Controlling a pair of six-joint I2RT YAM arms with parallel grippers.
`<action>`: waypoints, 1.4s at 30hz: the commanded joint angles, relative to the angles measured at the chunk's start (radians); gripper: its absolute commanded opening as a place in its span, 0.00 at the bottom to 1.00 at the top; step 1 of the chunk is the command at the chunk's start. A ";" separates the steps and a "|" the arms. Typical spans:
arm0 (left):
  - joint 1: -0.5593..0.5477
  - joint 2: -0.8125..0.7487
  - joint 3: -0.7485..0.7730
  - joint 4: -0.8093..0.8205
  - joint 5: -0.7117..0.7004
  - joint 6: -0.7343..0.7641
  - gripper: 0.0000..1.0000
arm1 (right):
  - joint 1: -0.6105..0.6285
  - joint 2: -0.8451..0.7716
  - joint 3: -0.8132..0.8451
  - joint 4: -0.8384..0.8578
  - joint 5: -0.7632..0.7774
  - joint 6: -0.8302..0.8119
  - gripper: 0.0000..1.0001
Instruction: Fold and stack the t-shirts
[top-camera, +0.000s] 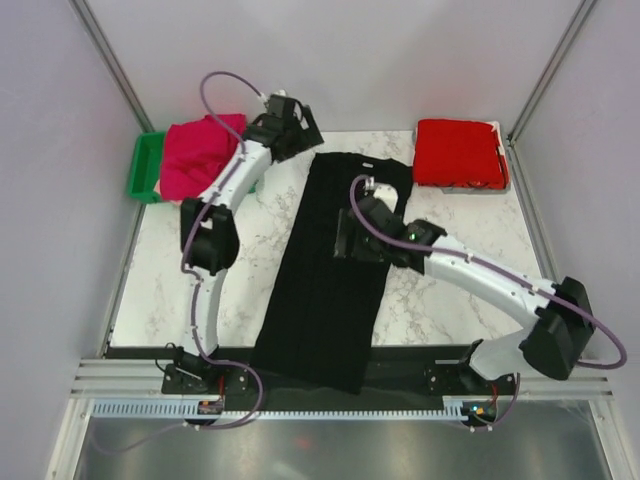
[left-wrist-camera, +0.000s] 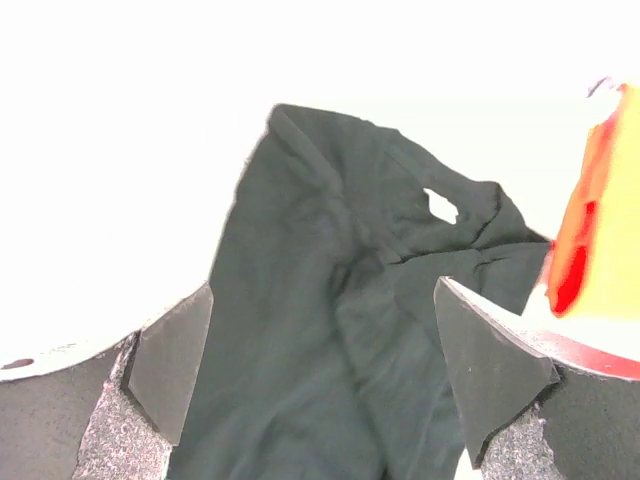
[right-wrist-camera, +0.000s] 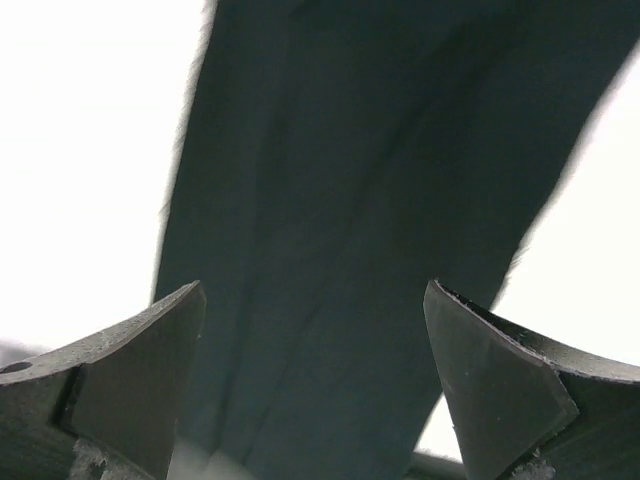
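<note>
A large black t-shirt (top-camera: 325, 290) lies folded into a long strip down the middle of the table, its hem hanging over the near edge. My left gripper (top-camera: 303, 138) hovers open at the collar end, and the left wrist view shows the black cloth (left-wrist-camera: 300, 300) below and between its spread fingers (left-wrist-camera: 175, 365). My right gripper (top-camera: 347, 240) hangs open above the strip's middle, with the black cloth (right-wrist-camera: 340, 220) under its fingers (right-wrist-camera: 495, 385) and nothing gripped. A folded red t-shirt (top-camera: 460, 152) sits at the back right. A magenta t-shirt (top-camera: 198, 152) is heaped at the back left.
A green plastic bin (top-camera: 147, 167) stands at the back left under the magenta heap. The white marble tabletop (top-camera: 450, 310) is walled in by grey panels on three sides. The red shirt's edge (left-wrist-camera: 590, 240) shows at the right of the left wrist view.
</note>
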 joint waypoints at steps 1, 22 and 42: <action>0.043 -0.286 -0.111 0.000 0.032 0.090 1.00 | -0.151 0.099 0.097 -0.039 0.051 -0.153 0.98; 0.059 -1.085 -1.389 0.306 0.142 0.028 0.99 | -0.487 1.149 0.996 -0.086 -0.277 -0.242 0.96; -0.108 -1.231 -1.576 0.252 0.086 -0.053 0.98 | -0.575 1.154 1.064 0.275 -0.435 -0.154 0.98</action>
